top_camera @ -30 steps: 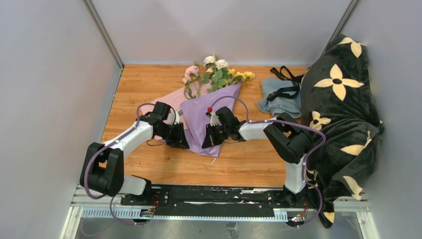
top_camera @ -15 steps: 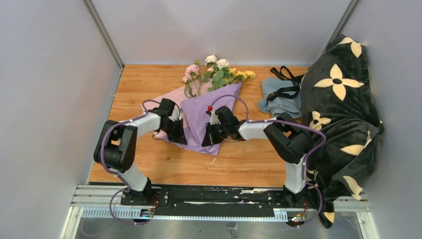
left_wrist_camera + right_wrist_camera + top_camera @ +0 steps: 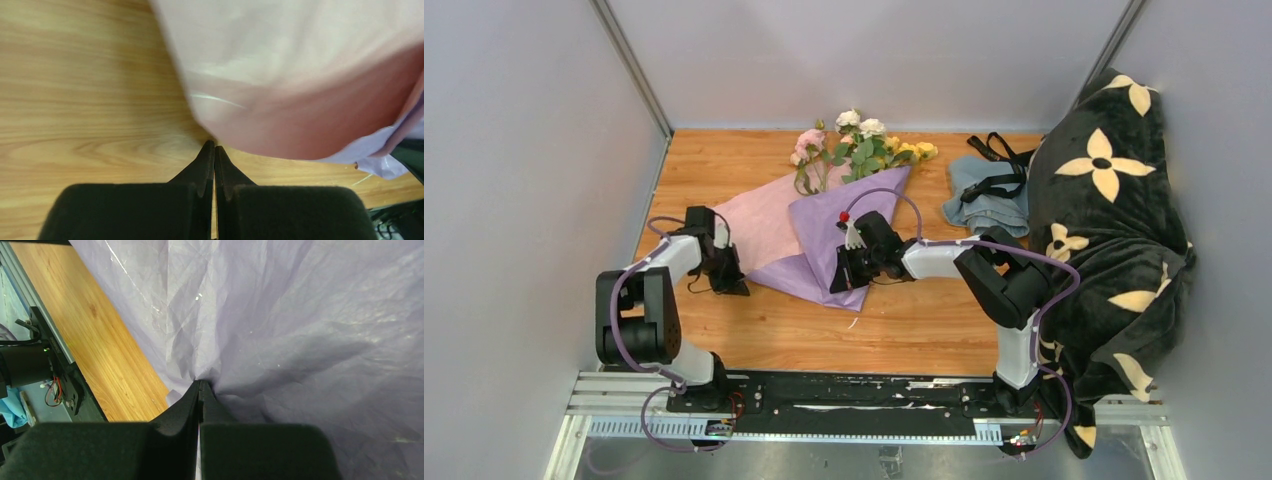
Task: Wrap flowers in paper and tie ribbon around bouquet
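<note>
On table (image 3: 924, 330): flowers (image 3: 859, 142) half wrapped in paper (image 3: 764, 215).
Left gripper (image 3: 214, 146): closed, at paper edge.
Right gripper (image 3: 200, 384): pinching paper.
Remaining: finish wrap, tying.

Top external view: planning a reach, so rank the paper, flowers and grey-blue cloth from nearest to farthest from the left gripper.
From the left gripper:
1. paper, touching it, centre-left.
2. flowers, far centre.
3. grey-blue cloth, far right.

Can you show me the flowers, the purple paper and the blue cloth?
flowers (image 3: 857, 150): top view, green leaves among the blooms.
paper (image 3: 819, 230): top view, its purple flap.
blue cloth (image 3: 980, 210): top view, its near fold.
</note>
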